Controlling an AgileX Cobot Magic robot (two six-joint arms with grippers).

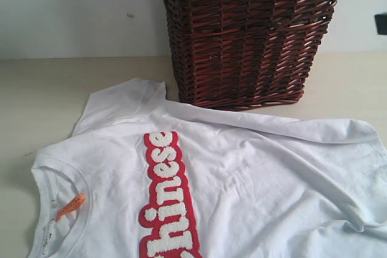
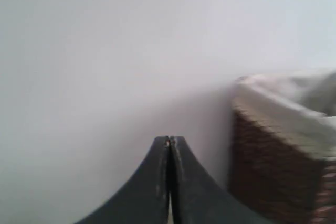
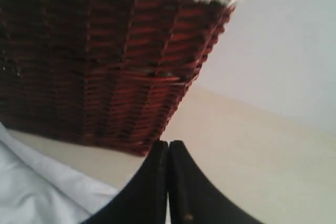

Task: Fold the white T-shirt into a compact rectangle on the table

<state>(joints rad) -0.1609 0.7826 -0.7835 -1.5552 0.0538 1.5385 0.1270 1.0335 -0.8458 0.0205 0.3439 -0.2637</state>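
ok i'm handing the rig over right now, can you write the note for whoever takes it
Left gripper: shut, empty, raised and facing the wall beside the wicker basket.
Right gripper: shut, empty, above the table near the basket's base and the shirt's edge.
White T-shirt: spread on the table in front of the basket, front up, red lettered strip and orange neck tag showing, some wrinkles. Its near and right parts run out of the exterior view.
Done: no fold is visible.
Left: every fold, sleeves and body, down to a compact rectangle.
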